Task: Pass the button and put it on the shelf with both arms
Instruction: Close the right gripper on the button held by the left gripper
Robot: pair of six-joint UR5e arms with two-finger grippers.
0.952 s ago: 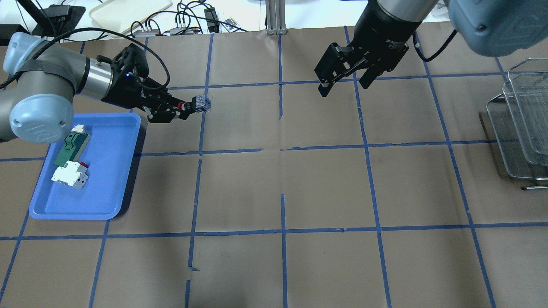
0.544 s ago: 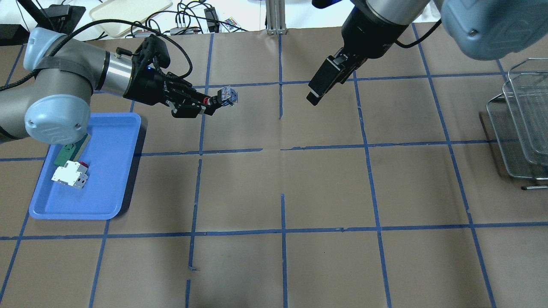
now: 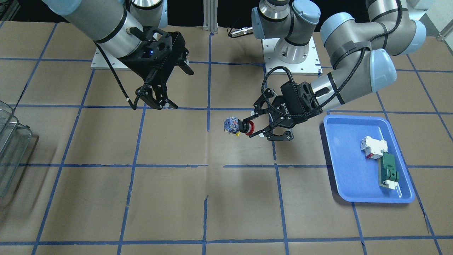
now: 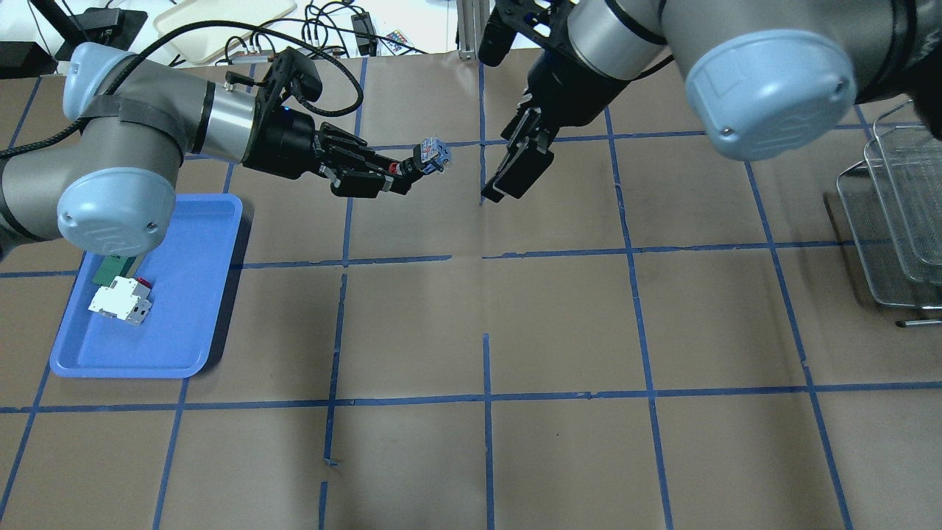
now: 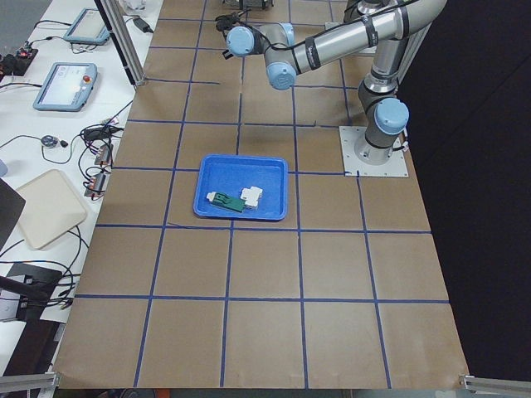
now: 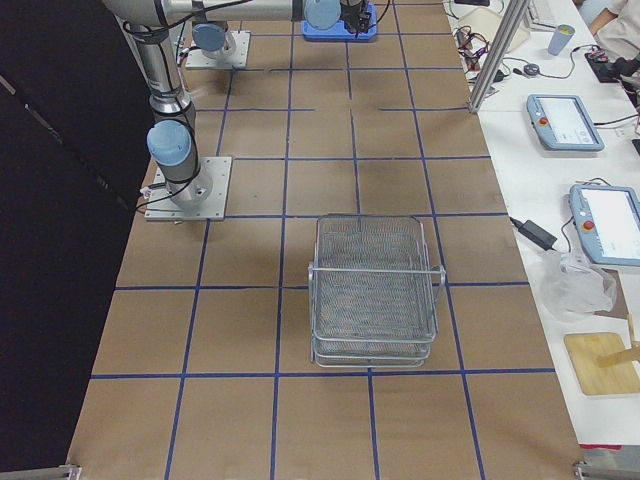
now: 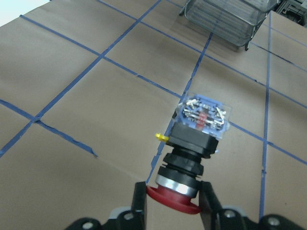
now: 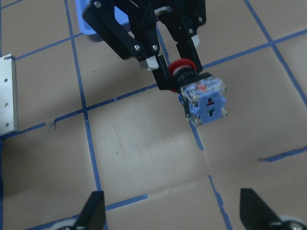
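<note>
My left gripper point(image 4: 401, 173) is shut on the red ring end of the button point(image 4: 431, 154) and holds it level above the table, blue-and-clear block outward. It shows the same in the front view point(image 3: 252, 129), button point(image 3: 235, 126), and the left wrist view point(image 7: 172, 199), button point(image 7: 197, 136). My right gripper point(image 4: 508, 177) is open and empty, a short way right of the button and facing it. In the right wrist view its fingertips point(image 8: 93, 211) stand wide apart below the button point(image 8: 204, 98). The wire shelf point(image 4: 894, 221) stands at the far right edge.
A blue tray point(image 4: 184, 324) at the left holds a white breaker point(image 4: 118, 302) and a green-and-white part point(image 4: 110, 266), partly under my left arm. The shelf also shows in the right side view point(image 6: 375, 290). Brown paper with blue tape lines covers the table.
My left gripper has carried the button right and farther away, toward the table's middle. My right arm has swung left and turned so its open gripper faces the button.
</note>
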